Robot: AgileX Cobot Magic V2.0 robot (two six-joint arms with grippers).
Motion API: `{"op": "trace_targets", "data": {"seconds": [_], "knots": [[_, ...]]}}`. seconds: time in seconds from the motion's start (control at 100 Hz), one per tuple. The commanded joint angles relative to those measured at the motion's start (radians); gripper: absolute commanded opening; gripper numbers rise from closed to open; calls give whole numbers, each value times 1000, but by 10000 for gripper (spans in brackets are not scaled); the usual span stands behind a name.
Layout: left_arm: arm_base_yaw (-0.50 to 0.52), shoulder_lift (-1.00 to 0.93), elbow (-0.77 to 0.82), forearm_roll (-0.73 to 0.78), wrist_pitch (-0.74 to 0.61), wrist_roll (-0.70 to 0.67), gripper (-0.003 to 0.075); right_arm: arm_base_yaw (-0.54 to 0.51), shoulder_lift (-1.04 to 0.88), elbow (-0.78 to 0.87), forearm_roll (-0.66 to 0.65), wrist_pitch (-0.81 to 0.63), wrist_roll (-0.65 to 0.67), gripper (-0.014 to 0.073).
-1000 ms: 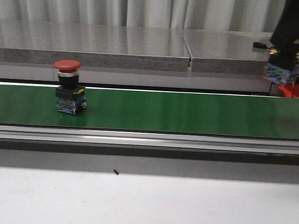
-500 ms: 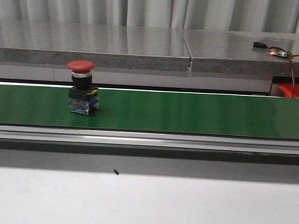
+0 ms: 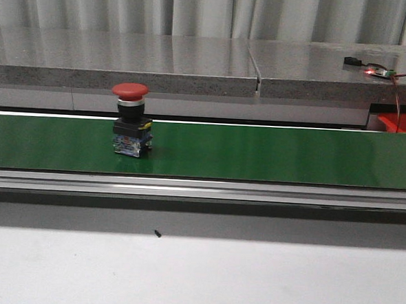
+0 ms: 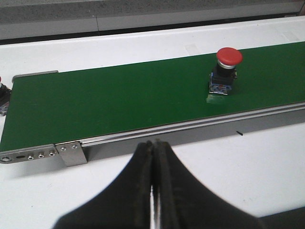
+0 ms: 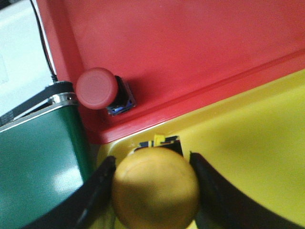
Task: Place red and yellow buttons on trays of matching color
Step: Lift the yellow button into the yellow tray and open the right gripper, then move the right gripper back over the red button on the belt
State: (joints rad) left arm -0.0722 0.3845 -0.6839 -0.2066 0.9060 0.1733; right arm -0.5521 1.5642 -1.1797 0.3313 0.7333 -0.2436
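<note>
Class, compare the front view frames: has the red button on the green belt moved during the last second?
Yes. The red button has travelled to the right along the green belt, closing in on the seam between the grey slabs behind it.

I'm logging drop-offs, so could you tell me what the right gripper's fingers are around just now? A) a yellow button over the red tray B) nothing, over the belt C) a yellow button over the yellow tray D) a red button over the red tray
C: the right gripper brackets the yellow button above the yellow tray; the red tray lies beside it.
</note>
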Motion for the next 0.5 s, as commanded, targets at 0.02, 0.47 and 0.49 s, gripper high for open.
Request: {"op": "trace_targets", "data": {"seconds": [0.02,0.47,0.49], "knots": [[-6,8,-23,-14,-61,1,-18,-9,5,-24,25,-49,2,192],[-6,8,-23,-14,-61,1,-18,-23,101,-23,23,-128,29,192],[-6,8,-23,-14,-61,1,-18,-28,103,-23,23,-128,31,192]]}}
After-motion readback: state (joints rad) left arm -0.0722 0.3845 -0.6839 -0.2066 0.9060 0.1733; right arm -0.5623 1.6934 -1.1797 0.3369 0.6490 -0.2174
